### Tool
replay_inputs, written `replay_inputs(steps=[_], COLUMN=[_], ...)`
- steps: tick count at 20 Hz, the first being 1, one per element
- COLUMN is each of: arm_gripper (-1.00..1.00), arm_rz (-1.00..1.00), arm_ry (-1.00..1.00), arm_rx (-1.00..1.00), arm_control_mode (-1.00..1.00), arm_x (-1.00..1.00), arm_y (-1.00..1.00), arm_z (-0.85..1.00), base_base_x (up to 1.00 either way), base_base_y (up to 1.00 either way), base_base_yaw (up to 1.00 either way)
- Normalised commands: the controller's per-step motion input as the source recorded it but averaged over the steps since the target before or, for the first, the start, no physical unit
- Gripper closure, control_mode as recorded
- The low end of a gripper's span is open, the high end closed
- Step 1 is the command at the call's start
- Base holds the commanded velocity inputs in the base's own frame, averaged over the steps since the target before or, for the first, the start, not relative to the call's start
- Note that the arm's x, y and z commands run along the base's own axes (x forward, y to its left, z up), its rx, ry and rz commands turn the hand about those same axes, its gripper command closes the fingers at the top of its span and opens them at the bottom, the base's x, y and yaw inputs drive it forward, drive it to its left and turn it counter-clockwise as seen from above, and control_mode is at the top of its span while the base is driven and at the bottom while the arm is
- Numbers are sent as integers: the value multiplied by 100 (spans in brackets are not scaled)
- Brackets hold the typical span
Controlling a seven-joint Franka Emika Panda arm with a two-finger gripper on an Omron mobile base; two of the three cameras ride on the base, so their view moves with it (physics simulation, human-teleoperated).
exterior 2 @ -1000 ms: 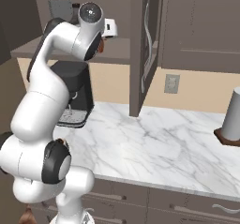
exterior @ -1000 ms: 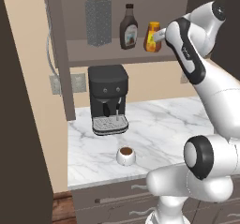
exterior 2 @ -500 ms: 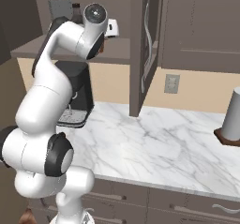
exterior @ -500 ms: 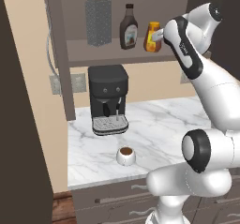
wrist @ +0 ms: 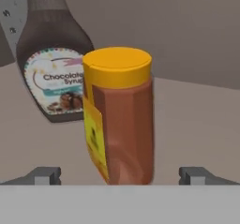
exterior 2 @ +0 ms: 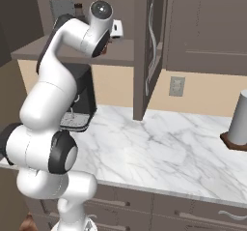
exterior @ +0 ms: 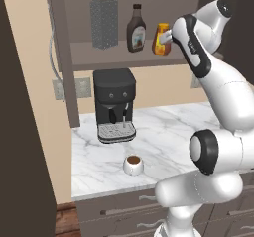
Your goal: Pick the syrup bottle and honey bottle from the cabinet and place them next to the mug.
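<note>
Gripper [wrist: 120,175] stands with its jaws fully apart, one dark fingertip [wrist: 43,175] at lower left of the hand view and the other at lower right, clamped on nothing. Between the two tips, at centre frame, stands the honey bottle [wrist: 121,117]: upright, amber-brown body, orange-yellow cap, yellow label on its left face. Neither tip touches the bottle; a gap shows on both sides.

Behind it, at upper left of the hand view, stands the syrup bottle [wrist: 54,73], upright, dark brown, with a pale label reading "Chocolate Syrup". Whether the two bottles touch cannot be told from this view; in the left base view they stand near each other with a gap between them.

In the left base view, both bottles sit on the shelf of the cabinet [exterior: 124,58] at upper centre of the frame, with the syrup bottle to the left and the honey bottle to the right. The white hand reaches in from the right, level with the honey bottle and just beside it. A metal grater [exterior: 104,22] stands upright on the same shelf, further left.

Below the shelf, a black coffee machine [exterior: 115,105] stands at the back of the marble counter [exterior: 163,127]. The mug [exterior: 133,164], white with dark liquid, sits on the counter near its front edge, at lower centre, well apart from both bottles.

In the right base view, a grey cylinder [exterior 2: 240,118] on a dark base stands at the right edge.
</note>
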Motion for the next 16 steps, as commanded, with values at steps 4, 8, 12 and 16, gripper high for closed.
replay_inputs(steps=[4,8,12,16], arm_gripper=[-100,-100,-100,-100], arm_rz=[0,0,0,0], arm_ry=[12,0,-1,0], arm_rx=[0,0,0,0], arm_control_mode=[-100,-100,-100,-100], arm_x=[0,0,0,0], arm_y=[0,0,0,0], arm_z=[0,0,-3,-14], base_base_x=[0,0,0,0], base_base_y=[0,0,0,0], base_base_yaw=[0,0,0,0])
